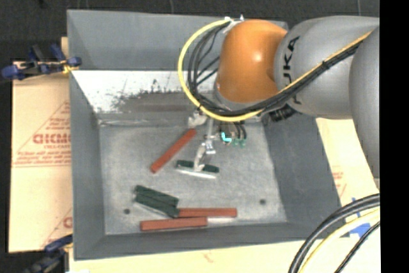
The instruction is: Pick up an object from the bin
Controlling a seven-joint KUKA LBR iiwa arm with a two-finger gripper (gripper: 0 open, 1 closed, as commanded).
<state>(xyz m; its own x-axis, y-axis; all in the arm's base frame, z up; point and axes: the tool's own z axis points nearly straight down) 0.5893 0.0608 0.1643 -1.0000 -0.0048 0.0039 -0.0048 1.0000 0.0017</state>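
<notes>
In the camera view we count three reddish-brown sticks on the floor of the grey bin (86, 156). One slanted stick (174, 151) lies left of centre. A right-hand stick (211, 213) and a left-hand stick (172, 224) lie side by side along the lower edge. We count three dark green things: two dark green blocks together at the lower left, and a small dark green piece (192, 167) with a pale edge near the centre. The gripper (206, 161) is directly over that piece, and we cannot tell whether it is open or closed. The arm's grey shell (319, 73) reads "UKA".
</notes>
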